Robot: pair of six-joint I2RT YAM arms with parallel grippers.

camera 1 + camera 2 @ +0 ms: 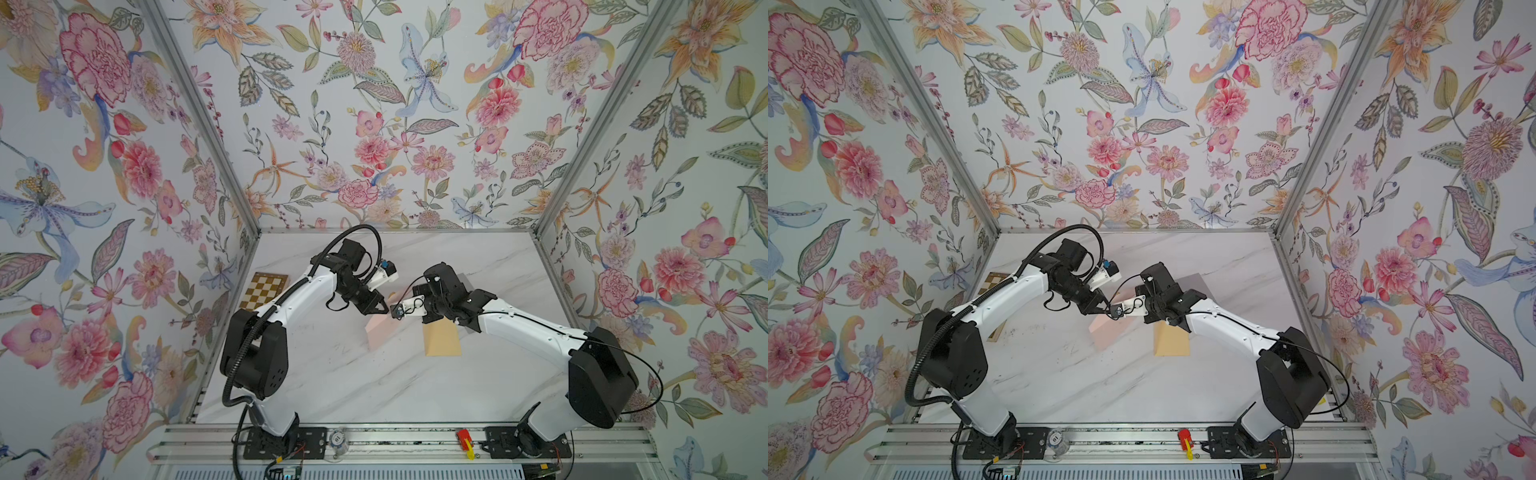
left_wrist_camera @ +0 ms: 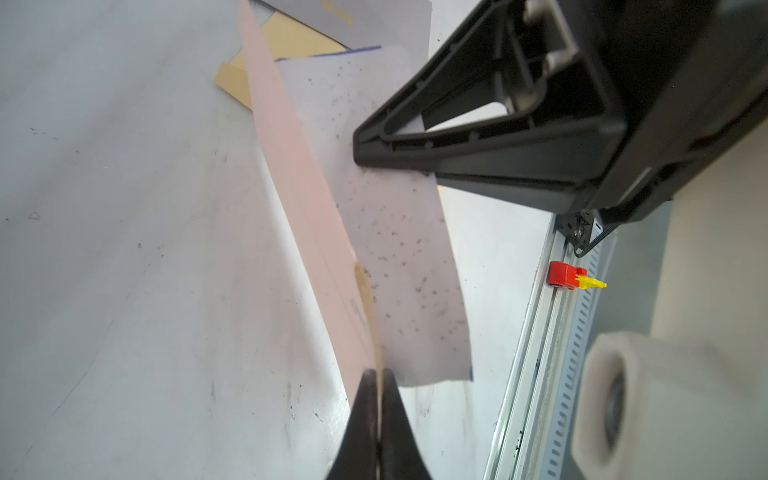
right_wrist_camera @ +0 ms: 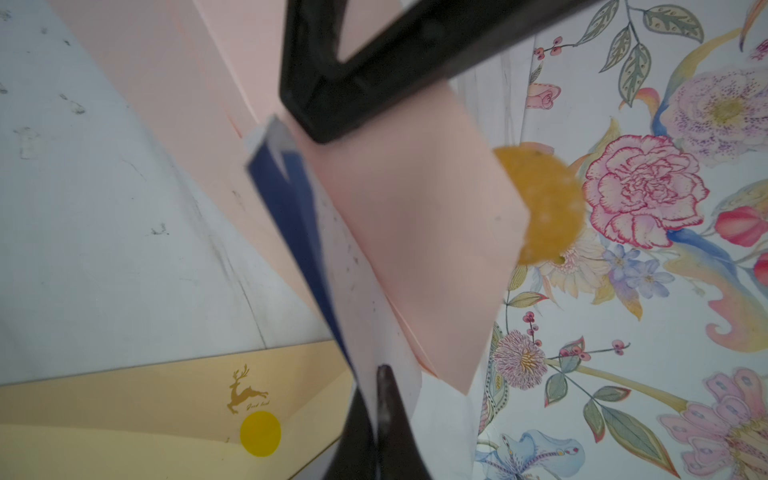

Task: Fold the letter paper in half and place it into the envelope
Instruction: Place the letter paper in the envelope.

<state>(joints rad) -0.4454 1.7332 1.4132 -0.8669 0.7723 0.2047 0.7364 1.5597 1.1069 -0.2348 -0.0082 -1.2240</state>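
One letter paper [image 2: 395, 249] in right claw [image 3: 380, 372], against envelope [image 3: 415, 216]

Marble-pattern surface [image 1: 374, 386], scuffed with dark marks. Chessboard [image 1: 266, 291] lies flat by the left wall, partly hidden. Tan envelope [image 1: 442, 343] lies flat mid-surface, with a gold deer print [image 3: 245, 388] and a round yellow sticker [image 3: 260, 433] on it. Grey sheet [image 2: 386, 20] overlaps its far end. Front aluminium rail [image 1: 395, 446] carries a red-and-yellow clip [image 1: 464, 442] and a clear round piece [image 1: 337, 441]. Floral wallpaper [image 1: 374, 124] on three walls.
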